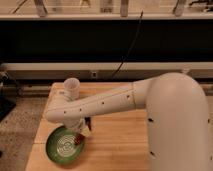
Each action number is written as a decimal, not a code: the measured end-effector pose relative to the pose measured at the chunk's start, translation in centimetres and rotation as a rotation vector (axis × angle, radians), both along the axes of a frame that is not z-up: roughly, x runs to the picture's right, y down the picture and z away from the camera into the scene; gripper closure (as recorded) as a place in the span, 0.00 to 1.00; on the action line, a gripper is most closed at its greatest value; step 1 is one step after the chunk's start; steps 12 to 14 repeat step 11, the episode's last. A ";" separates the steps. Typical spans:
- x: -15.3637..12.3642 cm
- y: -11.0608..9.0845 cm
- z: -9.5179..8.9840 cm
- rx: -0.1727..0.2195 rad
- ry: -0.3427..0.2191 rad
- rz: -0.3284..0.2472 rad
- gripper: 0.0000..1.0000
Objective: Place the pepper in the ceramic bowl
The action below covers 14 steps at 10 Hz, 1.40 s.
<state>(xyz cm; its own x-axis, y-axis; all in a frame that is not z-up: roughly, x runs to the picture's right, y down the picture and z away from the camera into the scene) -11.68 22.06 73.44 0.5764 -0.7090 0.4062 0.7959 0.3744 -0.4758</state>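
The green ceramic bowl (62, 146) with pale rings inside sits at the front left of the wooden table. My gripper (81, 135) hangs from the white arm over the bowl's right rim. It is letting go of the small dark-red pepper (78, 141), which sits just above the bowl's right inner edge. The arm's forearm hides much of the gripper.
A translucent white cup (71, 88) stands at the table's back left, just behind the arm. The wooden table (125, 150) stretches to the right of the bowl. Its left edge (39, 135) is close to the bowl. A dark cabinet wall runs behind.
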 end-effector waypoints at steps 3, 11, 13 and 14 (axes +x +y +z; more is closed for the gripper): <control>-0.1 -0.2 -0.1 0.004 -0.002 -0.011 0.56; -0.1 -0.5 -0.3 0.010 -0.006 -0.030 0.29; -0.1 -0.5 -0.3 0.010 -0.006 -0.030 0.29; -0.1 -0.5 -0.3 0.010 -0.006 -0.030 0.29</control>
